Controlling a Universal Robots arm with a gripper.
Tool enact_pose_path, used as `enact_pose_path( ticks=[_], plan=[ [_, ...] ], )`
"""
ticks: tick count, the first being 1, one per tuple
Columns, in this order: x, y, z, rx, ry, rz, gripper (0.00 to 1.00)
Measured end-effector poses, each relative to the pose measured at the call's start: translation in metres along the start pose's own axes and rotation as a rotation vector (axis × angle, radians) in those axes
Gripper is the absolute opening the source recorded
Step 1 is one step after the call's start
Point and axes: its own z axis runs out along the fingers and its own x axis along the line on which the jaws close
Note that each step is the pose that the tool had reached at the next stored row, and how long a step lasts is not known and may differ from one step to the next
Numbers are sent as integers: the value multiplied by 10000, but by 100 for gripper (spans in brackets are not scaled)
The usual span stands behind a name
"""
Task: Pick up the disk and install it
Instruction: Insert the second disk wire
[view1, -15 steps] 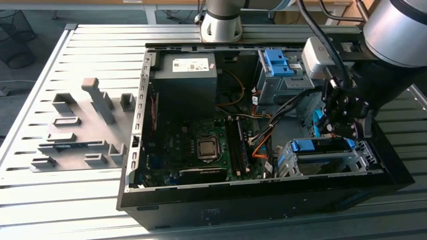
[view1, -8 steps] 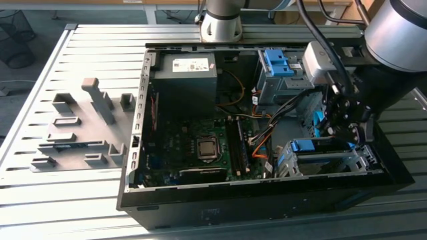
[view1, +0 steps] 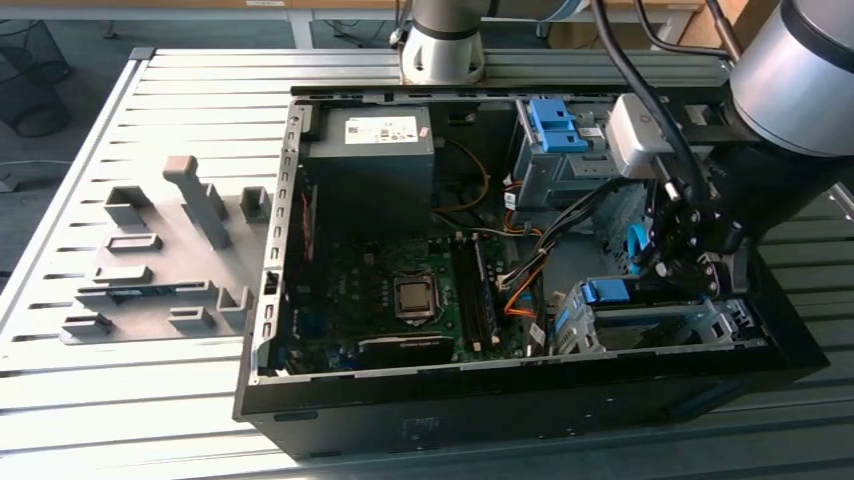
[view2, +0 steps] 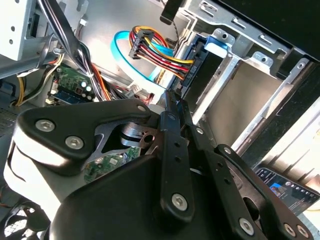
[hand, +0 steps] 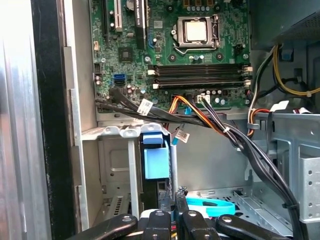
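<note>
- we see the claw (view1: 703, 262) lowered inside the open computer case (view1: 400, 400), on the exterior view's right, just above the lower drive cage (view1: 641, 325).
- in both wrist views the claw's fingers (view2: 175, 125) look almost pressed together, so we judge it most likely closed on something thin.
- the disk (hand: 155, 160) appears to sit edge-on in that cage already: a blue tab and rail show in the slot in the first wrist view, and the same blue tab shows at the cage mouth in the exterior view. we cannot make out its label or its silver face from here.
- the fingertips are near the blue tab, but we cannot tell whether they touch it.
- a bundle of coloured wires (view2: 160, 47) and a light blue flat cable (view2: 127, 45) hang close to the cage; whether any is plugged into the disk is hidden.
- a second blue bracket (view1: 554, 125) sits in the upper bay, well apart from the claw.
- the grey holder tray (view1: 160, 255) on the desk (view1: 80, 400) carries no drive.
- our judgement: the pick-up seems done and the install is near its end, with full seating unconfirmed.
</note>
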Motion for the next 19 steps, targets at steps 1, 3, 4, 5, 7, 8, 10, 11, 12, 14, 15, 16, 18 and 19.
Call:
enact_pose_path(
  ticks=[1, 3, 4, 5, 7, 8, 10, 11, 12, 14, 15, 16, 18, 19],
  plan=[
    [3, 0, 5, 0, -2, -1, 16],
    [6, 0, 15, 0, -2, -5, 16],
    [7, 0, 20, 0, 1, -7, 16],
    [8, 0, 27, 0, -1, -8, 16],
    [8, -1, 35, -1, 1, -16, 16],
    [9, -4, 37, -2, 1, -24, 16],
    [9, -7, 42, -3, -1, -33, 16],
    [8, -9, 43, -3, 0, -35, 16],
    [9, -11, 44, -3, -2, -35, 16],
    [8, -16, 48, -3, -3, -36, 16],
    [8, -17, 50, -3, -3, -35, 16],
    [8, -20, 53, -3, -3, -35, 16],
    [9, -24, 59, -3, -4, -35, 16],
    [9, -26, 62, -3, -2, -35, 16]
  ],
)
